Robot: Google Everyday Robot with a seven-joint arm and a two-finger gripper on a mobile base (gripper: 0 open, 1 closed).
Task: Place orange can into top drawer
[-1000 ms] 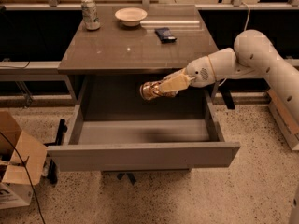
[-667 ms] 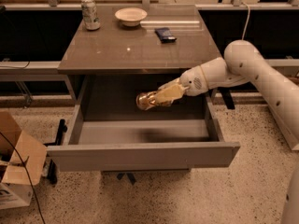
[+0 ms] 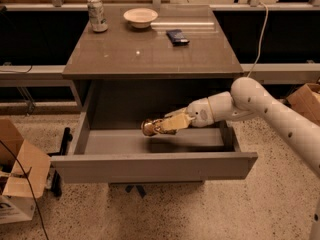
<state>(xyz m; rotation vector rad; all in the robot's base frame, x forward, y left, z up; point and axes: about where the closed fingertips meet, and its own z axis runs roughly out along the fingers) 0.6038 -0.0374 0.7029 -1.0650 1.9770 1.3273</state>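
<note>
The top drawer (image 3: 150, 166) of the grey table is pulled wide open toward me. My gripper (image 3: 167, 125) reaches in from the right and is opening around the orange can (image 3: 152, 127). The can lies on its side, shiny end to the left, just above the drawer floor near the middle. Its shadow falls on the floor right under it.
On the table top (image 3: 150, 54) stand a silvery can with green markings (image 3: 97, 15) at the back left, a white bowl (image 3: 140, 17) and a small dark object (image 3: 177, 36). Cardboard boxes sit on the floor at the left (image 3: 17, 184) and right (image 3: 305, 99).
My gripper has carried the orange can down and to the left, from above the drawer's middle to low inside the drawer.
</note>
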